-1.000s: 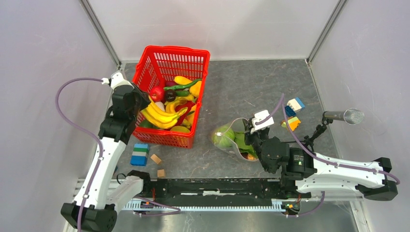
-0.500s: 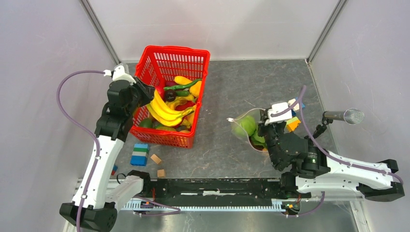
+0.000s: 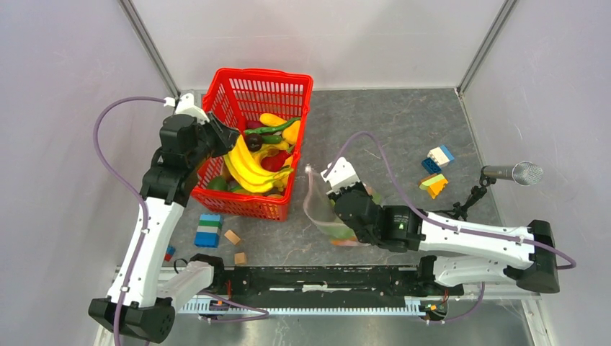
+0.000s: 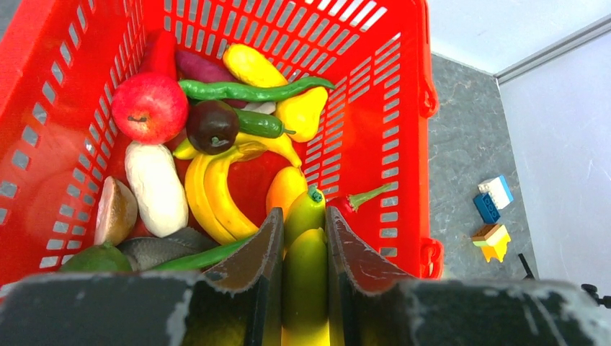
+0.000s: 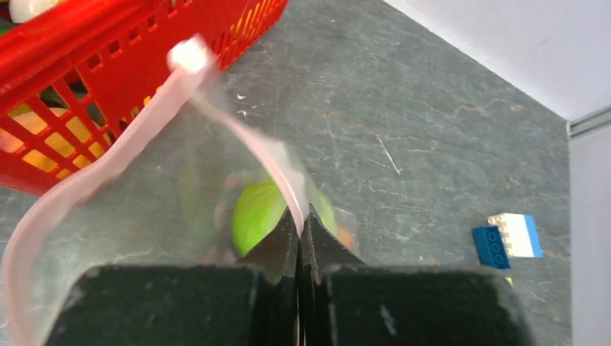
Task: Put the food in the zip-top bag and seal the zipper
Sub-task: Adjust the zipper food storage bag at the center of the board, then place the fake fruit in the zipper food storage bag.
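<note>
Left arm runs up the table's left side, wrist bent right over the red basket. Left gripper is clamped on the banana bunch, above the basket. Right arm lies low, reaching left from its near-right base. Right gripper is pinched tight on the zipper. Zip-top bag is held up, mouth open, just right of the basket, with a green ball inside.

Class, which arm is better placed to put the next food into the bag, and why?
Left: the left claw grips a banana over the red basket, while the right claw pinches the zip-top bag's mouth open.
</note>
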### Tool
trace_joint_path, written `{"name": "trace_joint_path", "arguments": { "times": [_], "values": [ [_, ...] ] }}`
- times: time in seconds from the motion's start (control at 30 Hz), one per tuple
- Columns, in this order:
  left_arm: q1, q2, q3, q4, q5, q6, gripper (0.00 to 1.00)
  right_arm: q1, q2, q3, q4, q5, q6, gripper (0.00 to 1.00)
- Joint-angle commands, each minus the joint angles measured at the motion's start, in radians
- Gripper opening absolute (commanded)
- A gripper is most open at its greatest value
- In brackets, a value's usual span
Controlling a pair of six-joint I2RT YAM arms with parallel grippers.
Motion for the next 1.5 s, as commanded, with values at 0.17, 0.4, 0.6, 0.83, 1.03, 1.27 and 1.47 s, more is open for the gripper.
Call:
{"name": "trace_joint_path", "arguments": {
  "times": [0.17,0.4,0.6,0.83,1.03,1.27,1.47],
  "values": [
    [-0.004,-0.046,0.115,-0.036,0.086,0.085,0.02,-0.175,-0.022,0.118,0.091,-0.414,-0.031,0.01],
    [-0.061,-0.093,0.138,0.049,0.126,0.004,0.02,-0.199,-0.036,0.045,0.163,-0.466,0.033,0.0],
    [-0.353,-0.078,0.155,0.096,-0.163,0.03,0.02,-0.199,-0.077,-0.004,0.206,-0.436,0.092,0.0],
    [-0.579,-0.088,0.028,0.398,-0.205,0.169,0.02,-0.199,-0.173,-0.098,0.293,-0.412,0.127,0.0],
    [-0.687,-0.089,-0.125,0.734,-0.219,0.223,0.02,-0.199,-0.207,-0.12,0.296,-0.394,0.146,0.0],
    [-0.841,-0.029,-0.151,0.854,-0.356,0.431,0.02,-0.199,-0.212,-0.134,0.314,-0.401,0.167,0.0],
    [-0.881,-0.024,-0.2,1.015,-0.328,0.479,0.02,-0.199,-0.223,-0.143,0.318,-0.386,0.173,0.0]
  ]
}}
